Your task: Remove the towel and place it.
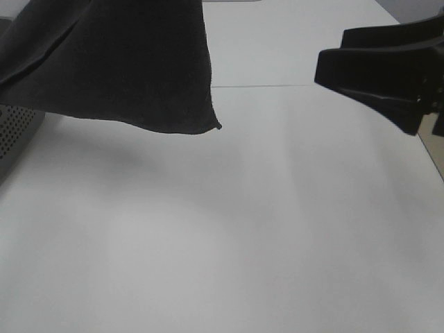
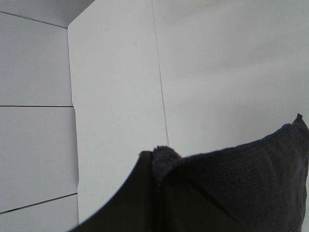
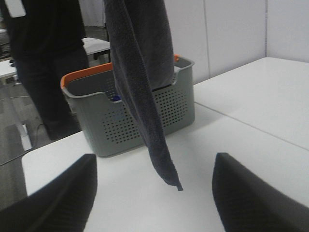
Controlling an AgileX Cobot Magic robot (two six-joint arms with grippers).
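Note:
The towel (image 1: pixel 125 62), a dark charcoal terry cloth, hangs in the air at the upper left of the exterior high view, its lower corner pointing down over the white table (image 1: pixel 243 229). My left gripper (image 2: pixel 155 193) is shut on a fold of the towel (image 2: pixel 241 183), with a tuft sticking out past the fingers. In the right wrist view the towel (image 3: pixel 140 72) hangs long and narrow in front of the grey perforated basket (image 3: pixel 145 111). My right gripper (image 3: pixel 154 193) is open and holds nothing. It faces the towel from the right (image 1: pixel 329 59), well apart from it.
The basket (image 1: pixel 15 132) with its orange rim stands at the table's left edge, partly behind the towel. A person in dark clothes (image 3: pixel 43 53) stands beyond the basket, off the table. A seam (image 1: pixel 277 85) runs across the table top.

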